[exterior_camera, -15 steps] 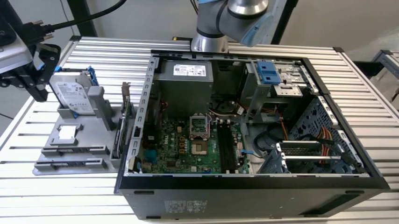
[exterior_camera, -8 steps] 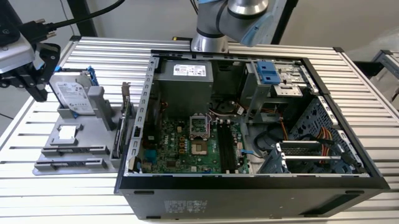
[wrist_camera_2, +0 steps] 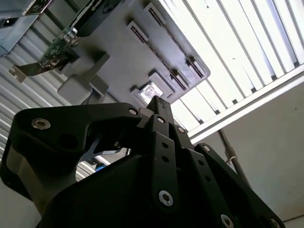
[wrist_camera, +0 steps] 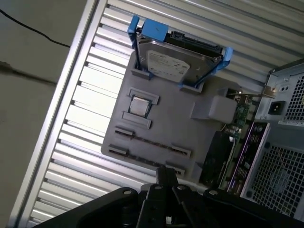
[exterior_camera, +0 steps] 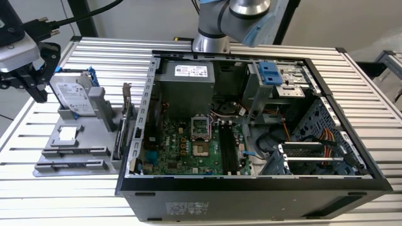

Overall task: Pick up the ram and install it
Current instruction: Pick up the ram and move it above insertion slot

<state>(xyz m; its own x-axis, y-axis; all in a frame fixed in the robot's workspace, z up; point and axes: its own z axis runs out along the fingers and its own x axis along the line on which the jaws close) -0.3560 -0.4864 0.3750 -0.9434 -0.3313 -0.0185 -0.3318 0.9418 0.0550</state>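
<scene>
Gripper (wrist_camera: 166,173) hangs above the grey tray (wrist_camera: 190,128), and I can't tell whether it's open or closed. The ram (wrist_camera: 151,142) stands on edge in a slot at the tray's end, away from the hard drive (wrist_camera: 178,61). It looks light, stiff, thin and probably fragile, so best pinched across its flat faces at mid-length, clear of the contacts
</scene>
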